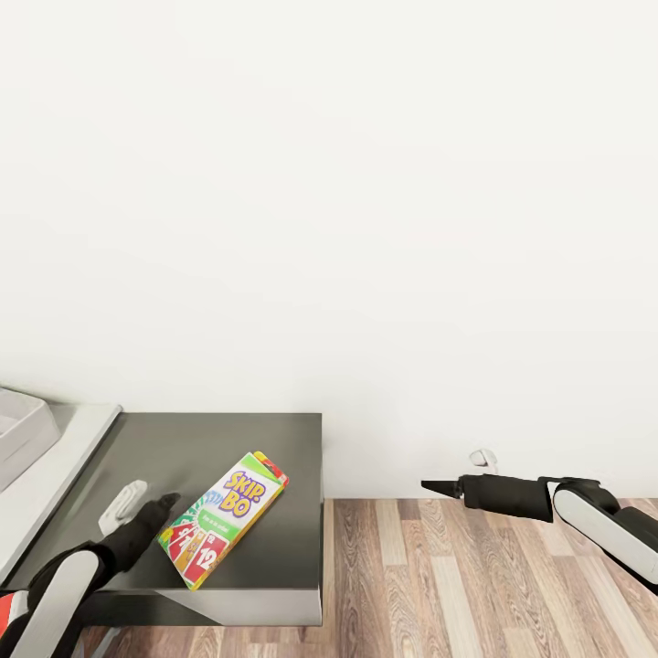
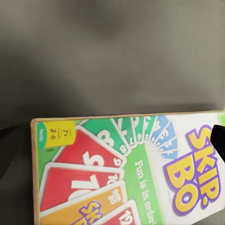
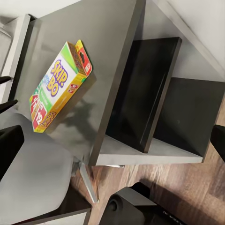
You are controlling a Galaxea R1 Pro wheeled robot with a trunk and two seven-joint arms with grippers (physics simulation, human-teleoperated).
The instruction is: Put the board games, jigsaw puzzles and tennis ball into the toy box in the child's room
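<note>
Plainly, from the head view, the SKIP-BO box lies flat on the dark-grey cabinet top, just beside the left gripper, whose dark finger reaches to the box's near long edge; whether the jaws clasp it I cannot tell. To the far side of that gripper, a corner of the light-grey toy box sits on the pale table. The right gripper hangs over the wood-plank floor, well apart from everything; its fingers are spread wide open and hold nothing.

At the left wrist, the box fills the space right ahead of the fingers: glossy printed card, red cards and rainbow fan, sharp straight edges. A dark fingertip overlaps its end.

From the right wrist, the box shows as a thin rectangular carton, lying flat on the smooth matte top, with open black shelving beneath.

I judge it light, stiff but crushable, and slick-faced; pinching across the narrow thickness at a long edge, or across its short width, should serve best.
</note>
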